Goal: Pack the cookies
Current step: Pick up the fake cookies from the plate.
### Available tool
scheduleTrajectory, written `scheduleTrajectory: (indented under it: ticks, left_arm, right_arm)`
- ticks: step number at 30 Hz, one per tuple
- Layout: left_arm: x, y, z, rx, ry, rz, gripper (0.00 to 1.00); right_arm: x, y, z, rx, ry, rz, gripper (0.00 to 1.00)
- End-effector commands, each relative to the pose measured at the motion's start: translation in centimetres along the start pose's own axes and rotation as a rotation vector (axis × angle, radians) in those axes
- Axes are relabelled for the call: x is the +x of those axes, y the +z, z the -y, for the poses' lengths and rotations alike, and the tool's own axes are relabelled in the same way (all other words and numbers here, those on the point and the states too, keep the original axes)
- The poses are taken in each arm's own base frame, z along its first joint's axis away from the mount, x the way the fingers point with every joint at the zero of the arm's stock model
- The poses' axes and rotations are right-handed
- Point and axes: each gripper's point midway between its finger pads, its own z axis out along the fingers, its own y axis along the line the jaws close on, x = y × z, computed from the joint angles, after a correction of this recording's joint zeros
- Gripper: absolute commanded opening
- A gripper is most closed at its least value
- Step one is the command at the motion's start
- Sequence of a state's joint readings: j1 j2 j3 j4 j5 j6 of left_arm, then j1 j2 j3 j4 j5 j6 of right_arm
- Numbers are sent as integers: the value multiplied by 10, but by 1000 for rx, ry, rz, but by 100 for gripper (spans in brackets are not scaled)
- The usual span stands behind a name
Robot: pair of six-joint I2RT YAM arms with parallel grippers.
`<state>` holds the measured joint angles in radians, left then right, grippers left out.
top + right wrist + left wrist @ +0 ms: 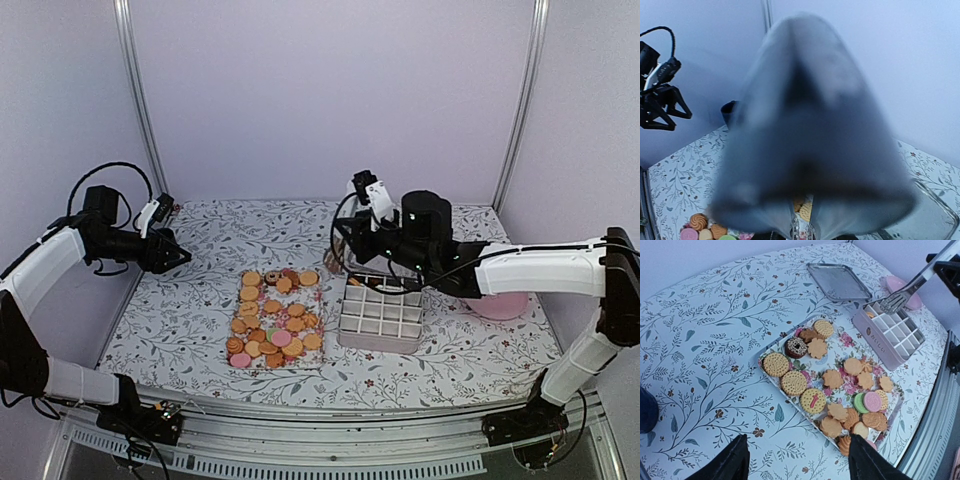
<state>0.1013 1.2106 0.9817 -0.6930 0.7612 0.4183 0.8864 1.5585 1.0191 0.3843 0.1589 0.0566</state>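
Cookies [832, 379]: small flat rounds and flower shapes, mostly orange-tan, a few pink, green or brown; on flowered tray [844, 338] beside pink box [879, 342].
Left gripper [800, 465]: released, empty.
Right gripper [345, 245]: grasping tongs [900, 296].

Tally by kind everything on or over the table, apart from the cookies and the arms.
Floral tray: 1
Pink divided box: 1
Metal lid: 1
Pink plate: 1
Tongs: 1
Dark cup: 1
Total: 6
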Motion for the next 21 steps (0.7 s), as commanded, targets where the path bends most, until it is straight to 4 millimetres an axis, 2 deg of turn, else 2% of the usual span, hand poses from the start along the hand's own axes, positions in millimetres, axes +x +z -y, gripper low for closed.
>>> scheduleTrajectory:
  ticks: [1, 4, 7, 14, 21]
  left_arm:
    - [-5, -3, -2, -6, 7, 16, 68]
    - [-4, -4, -1, -10, 12, 18, 69]
    - [-3, -5, 1, -10, 14, 17, 69]
    - [-1, -5, 1, -13, 20, 13, 69]
    - [-1, -5, 1, -15, 22, 13, 69]
  right_arm:
    - [-20, 21, -59, -164, 16, 61, 25]
    - [-4, 38, -83, -218, 12, 28, 26]
    - [2, 54, -94, -245, 30, 14, 30]
    - [43, 77, -95, -233, 33, -62, 40]
    - [70, 87, -90, -202, 8, -113, 44]
